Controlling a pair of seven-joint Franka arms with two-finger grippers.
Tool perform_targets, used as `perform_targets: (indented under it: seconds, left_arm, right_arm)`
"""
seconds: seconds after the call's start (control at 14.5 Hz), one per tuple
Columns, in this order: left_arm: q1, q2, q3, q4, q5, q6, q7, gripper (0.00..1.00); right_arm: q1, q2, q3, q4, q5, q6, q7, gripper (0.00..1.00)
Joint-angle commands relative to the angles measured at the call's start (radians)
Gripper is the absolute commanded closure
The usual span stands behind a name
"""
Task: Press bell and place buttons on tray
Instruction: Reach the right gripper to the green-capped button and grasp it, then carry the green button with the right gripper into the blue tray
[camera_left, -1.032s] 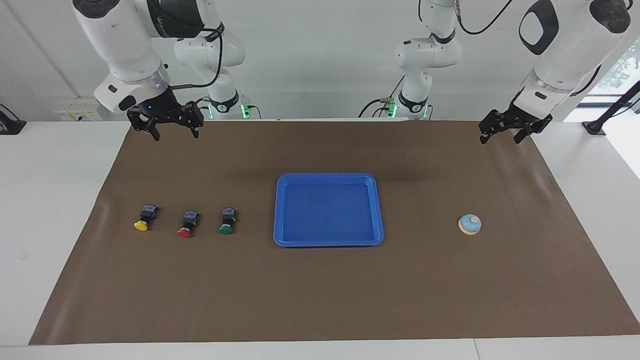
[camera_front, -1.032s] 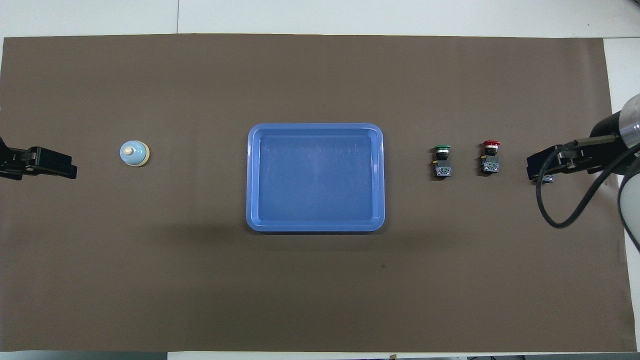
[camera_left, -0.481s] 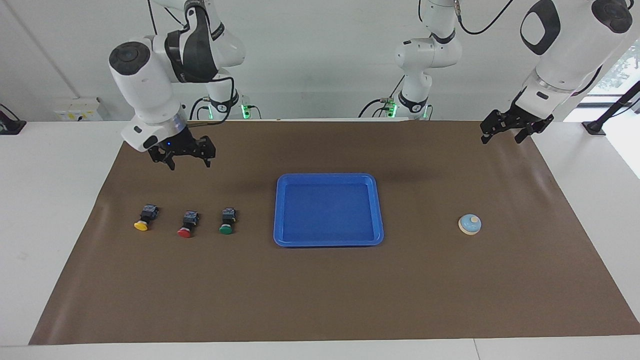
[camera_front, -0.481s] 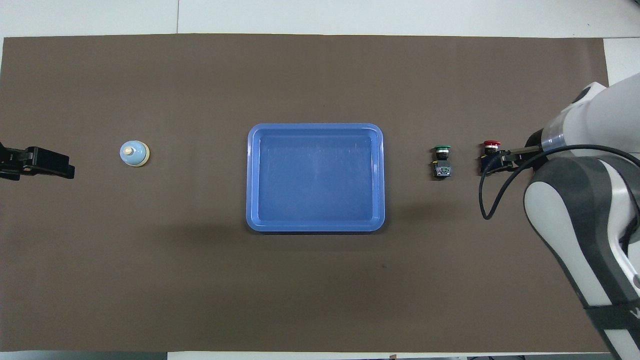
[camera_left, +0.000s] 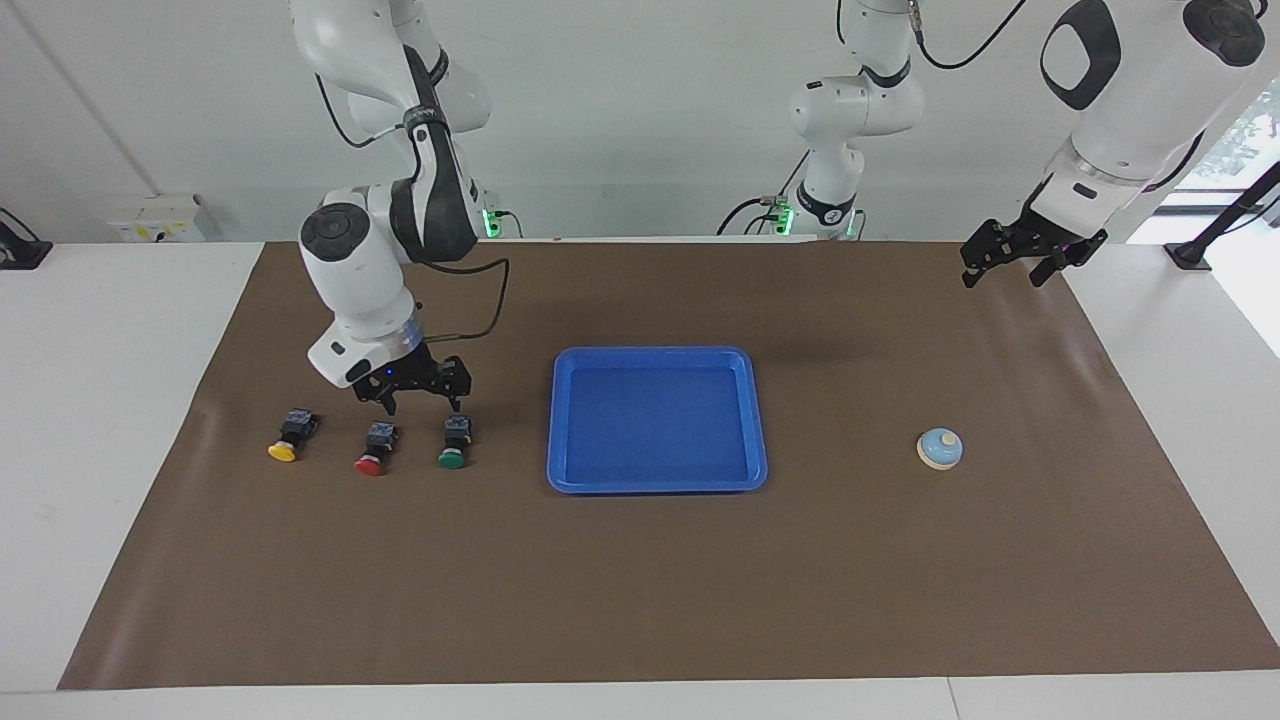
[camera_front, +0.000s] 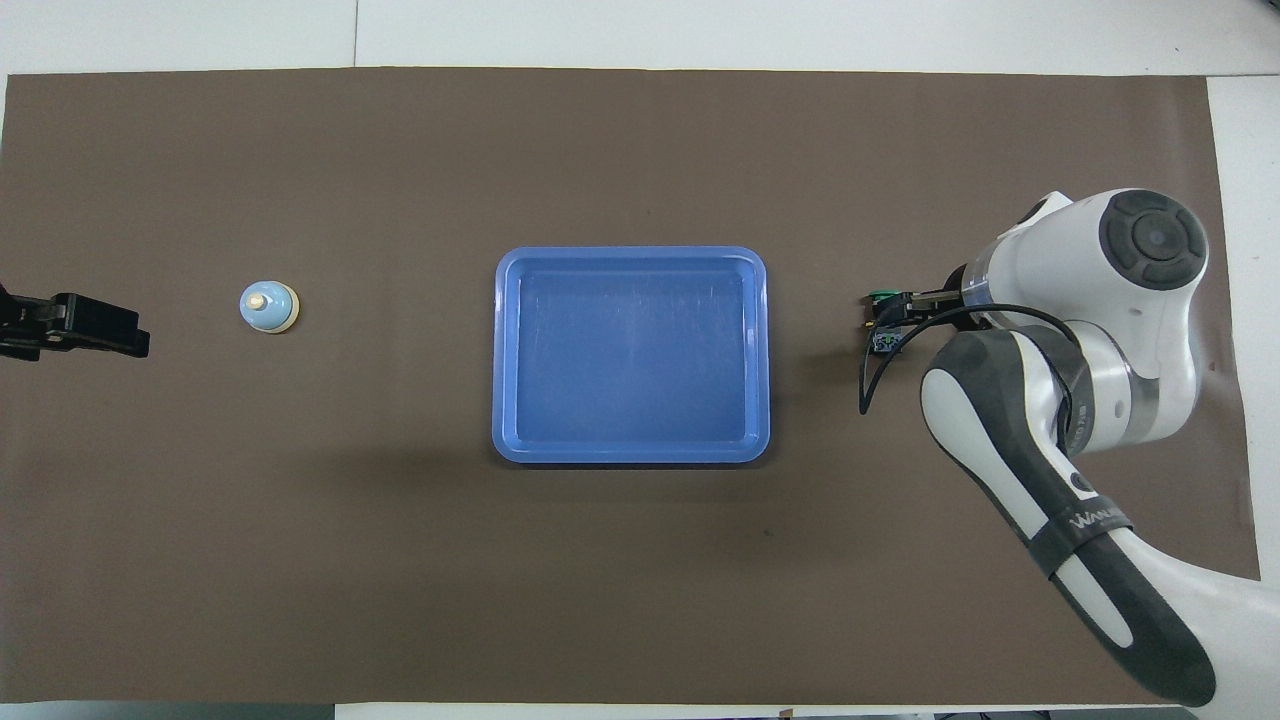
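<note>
Brown paper (camera_left: 640, 600) covers the table from one end to the other, and everything I work with sits on it. Next in size is the bright blue tray (camera_left: 758, 420), lying flat at the middle of the paper with nothing in it.

My right arm (camera_left: 365, 270) reaches down from its end of the table, and my right gripper (camera_left: 423, 398) hangs low over the paper just on the robots' side of the button row, between the red and the green button, its fingers spread apart and clamped on nothing. My left gripper (camera_left: 1010, 262) waits in the air over the edge of the paper at the left arm's end, near the robots; its fingers are apart too and hold nothing.

The bell (camera_left: 940, 448), light blue with a cream knob and base, stands upright toward the left arm's end, well apart from the tray.

The three buttons lie in a row toward the right arm's end, caps pointing away from the robots: the green button (camera_left: 454, 444) nearest the tray, the red button (camera_left: 374, 449) beside it, and the yellow button (camera_left: 290, 438) outermost. In the overhead view my right arm covers the red and yellow ones.
</note>
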Motion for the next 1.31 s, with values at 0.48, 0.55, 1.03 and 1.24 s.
perform_targets:
  seconds: [0.48,0.55,1.03,1.24]
  left_arm:
    - [0.001,0.006,0.002,0.018,-0.005,-0.016,-0.002,0.00]
    - [0.001,0.006,0.002,0.018,-0.005,-0.016,-0.002,0.00]
    - [0.001,0.006,0.002,0.018,-0.005,-0.016,-0.002,0.00]
    - [0.001,0.006,0.002,0.018,-0.005,-0.016,-0.002,0.00]
  right_arm:
    - [0.035,0.121,0.003,-0.007,0.015,0.164,0.094,0.00]
    - [0.038,0.121,0.003,-0.007,0.014,0.164,0.097,0.00]
    - [0.029,0.147,0.002,-0.007,0.005,0.190,0.097,0.18]
    - [0.032,0.147,0.002,-0.007,0.005,0.187,0.123,0.65]
